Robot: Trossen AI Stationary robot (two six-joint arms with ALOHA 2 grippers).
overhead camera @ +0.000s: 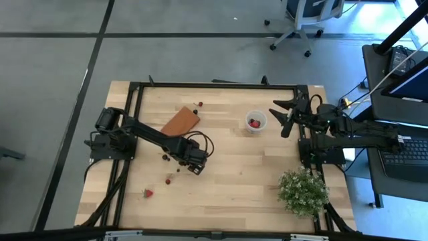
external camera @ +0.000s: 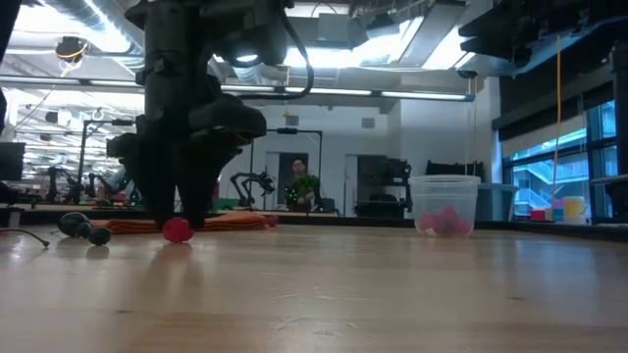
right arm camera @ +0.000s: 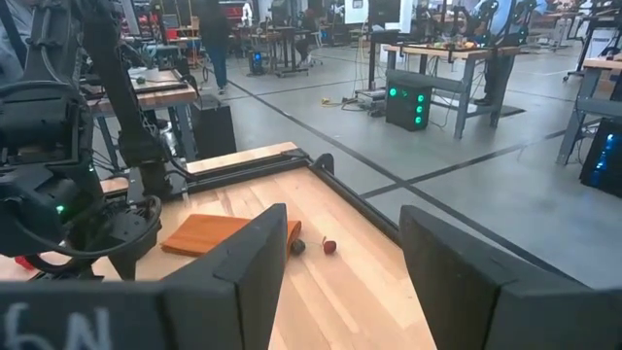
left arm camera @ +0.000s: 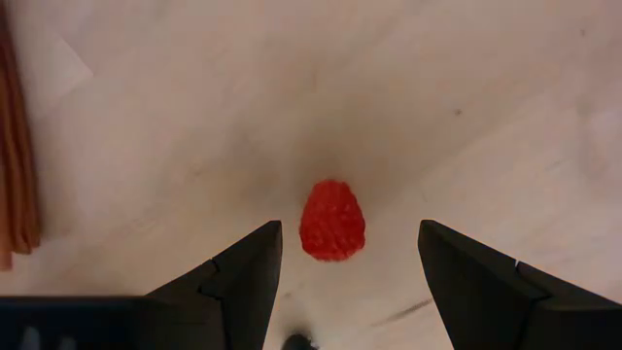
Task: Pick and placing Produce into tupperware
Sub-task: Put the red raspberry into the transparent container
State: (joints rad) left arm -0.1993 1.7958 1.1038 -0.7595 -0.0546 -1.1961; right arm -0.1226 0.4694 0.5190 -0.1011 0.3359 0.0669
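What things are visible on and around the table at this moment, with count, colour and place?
Cup: one, whitish translucent, right of table centre, red berries inside.
Red berry: one, between the open left pincer's fingers, on the table.
Other loose berries: several, red and dark, near the left pincer, one red toward the front left, two by the cloth's far end.
Folded cloth: one, orange-brown, flat, left of the cup.
Plant: one, green, front right corner.
Table: one, light wood, black frame.
Office chair: one, on the floor beyond the table.
Left pincer: open, low over the table.
Right pincer: open, raised right of the cup, waiting.
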